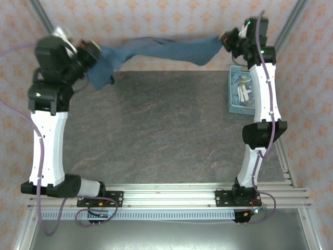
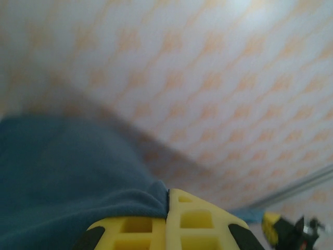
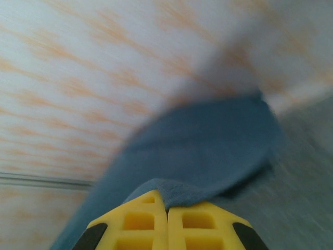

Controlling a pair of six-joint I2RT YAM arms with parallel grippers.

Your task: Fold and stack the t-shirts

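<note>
- Top external view: my left pincer and my right pincer hold one slate-blue t-shirt stretched in the air between them, along the far edge of the grey table.
- The t-shirt runs as a twisted band from one pincer to the other. A bunch of cloth hangs down just beside my left pincer, over the table's far left corner.
- My left pincer sits at the far left and my right pincer at the far right. They are well apart, and both are raised near the patterned wall.
- Left wrist view: the yellow fingers of my left pincer are pressed together, clamped on a fold of the t-shirt. The cloth comes out at the seam between the tips and spreads away to the left, with the wall behind it.
- Right wrist view: the yellow fingers of my right pincer are likewise closed against each other, with an edge of the t-shirt pinched over their tips. The cloth leads up and to the right from them, blurred, with the wall beyond and the table at lower right.
- A light-blue basket stands at the table's right edge, partly behind my right arm. It holds pale items I cannot make out and sits apart from the t-shirt.
</note>
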